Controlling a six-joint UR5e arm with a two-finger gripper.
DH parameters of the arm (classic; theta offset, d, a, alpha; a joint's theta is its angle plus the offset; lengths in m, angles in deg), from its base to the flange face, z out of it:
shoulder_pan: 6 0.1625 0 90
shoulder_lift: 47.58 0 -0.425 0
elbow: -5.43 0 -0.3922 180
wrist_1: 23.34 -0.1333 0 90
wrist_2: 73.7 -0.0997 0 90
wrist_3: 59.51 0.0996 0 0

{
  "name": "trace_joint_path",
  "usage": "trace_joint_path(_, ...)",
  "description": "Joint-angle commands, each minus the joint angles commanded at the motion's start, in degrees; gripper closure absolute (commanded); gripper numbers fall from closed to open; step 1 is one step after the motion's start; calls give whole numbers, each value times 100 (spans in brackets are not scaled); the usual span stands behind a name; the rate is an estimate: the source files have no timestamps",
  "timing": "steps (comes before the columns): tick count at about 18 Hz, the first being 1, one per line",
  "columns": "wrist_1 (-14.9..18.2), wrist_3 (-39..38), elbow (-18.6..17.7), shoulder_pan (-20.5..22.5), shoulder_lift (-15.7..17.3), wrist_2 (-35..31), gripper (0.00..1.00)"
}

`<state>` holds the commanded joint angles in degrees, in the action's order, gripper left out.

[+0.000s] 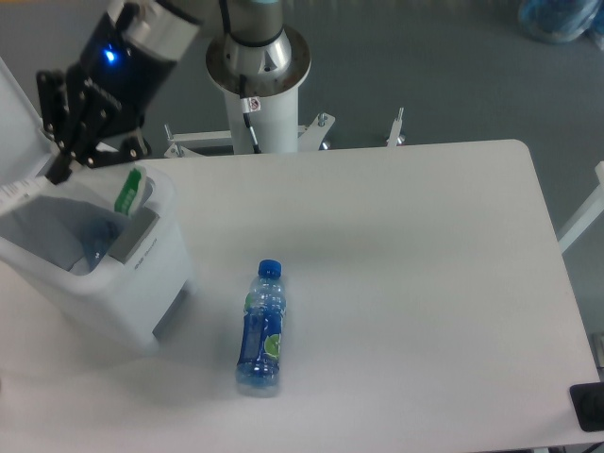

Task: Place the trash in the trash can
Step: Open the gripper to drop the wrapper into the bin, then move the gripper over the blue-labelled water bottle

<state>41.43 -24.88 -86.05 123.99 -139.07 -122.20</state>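
Observation:
The blue-tinted bottle [261, 326] with blue cap and green label lies on its side on the white table, cap pointing away, to the right of the trash can [132, 283]. The white boxy can stands at the left edge with its lid [17, 123] swung up. The whitish wrapper [129, 189] hangs at the can's back right rim, mostly sunk inside, with a green strip showing. My gripper [97, 160] hovers just above that rim, fingers closed, holding the wrapper.
The arm's white pedestal [255, 75] stands behind the table's far edge. A black object [589, 406] sits at the bottom right corner, and a blue bag [562, 19] lies on the floor at the top right.

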Motion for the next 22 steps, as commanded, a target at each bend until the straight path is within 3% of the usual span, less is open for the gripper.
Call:
trace_joint_path(1,-9,18,-44,0,0,-27,95)
trace_joint_path(2,-9,18,-71,0,-9,-36,70)
trace_joint_path(4,-18,26,-80,0,-17,-71,49)
trace_joint_path(5,-18,27,-88,0,-9,-106,44)
trace_joint_path(6,-9,18,-89,0,-9,-106,31)
trace_joint_path(7,-9,18,-80,0,0,-106,7)
trace_joint_path(8,-9,18,-80,0,0,-106,0)
trace_joint_path(12,-18,97,17,122,-17,-106,0)
trace_joint_path(14,-18,193,78,438,-79,-106,0)
trace_joint_path(18,-26,325,262,948,-491,-89,0)
trace_joint_path(22,-35,396,526,1248,-1255,-106,0)
